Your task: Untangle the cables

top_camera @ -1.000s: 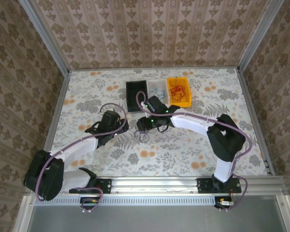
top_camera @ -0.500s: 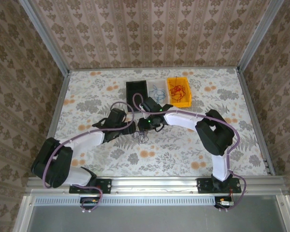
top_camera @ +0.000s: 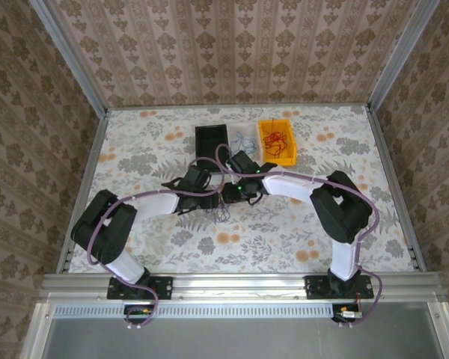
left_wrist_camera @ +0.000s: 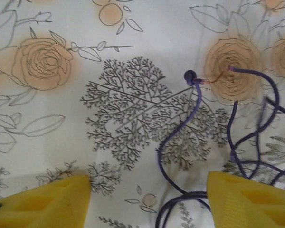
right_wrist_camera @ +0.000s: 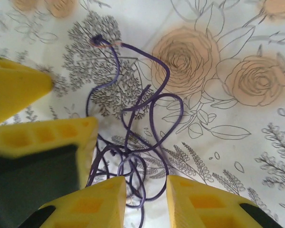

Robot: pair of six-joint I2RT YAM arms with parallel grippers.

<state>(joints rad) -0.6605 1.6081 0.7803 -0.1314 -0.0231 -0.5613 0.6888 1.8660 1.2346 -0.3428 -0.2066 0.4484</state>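
A tangle of dark purple cables (top_camera: 223, 212) lies on the floral table, just in front of both grippers. My left gripper (top_camera: 203, 197) hovers low at its left side, jaws wide open; in the left wrist view (left_wrist_camera: 147, 203) one purple strand with a knotted end (left_wrist_camera: 190, 76) runs between the yellow fingers. My right gripper (top_camera: 233, 193) faces it from the right. In the right wrist view (right_wrist_camera: 145, 205) it is open, with loops of the purple tangle (right_wrist_camera: 129, 164) lying in the gap. The left gripper's yellow fingers (right_wrist_camera: 46, 138) sit against the tangle's left side.
Three small bins stand in a row behind the grippers: a black one (top_camera: 210, 146), a pale one holding blue cables (top_camera: 245, 140) and a yellow one holding red cables (top_camera: 277, 140). Metal rails border the table on each side.
My left arm has swung right, bringing its gripper from the left of the table up beside the purple tangle. The right gripper has shifted slightly right.
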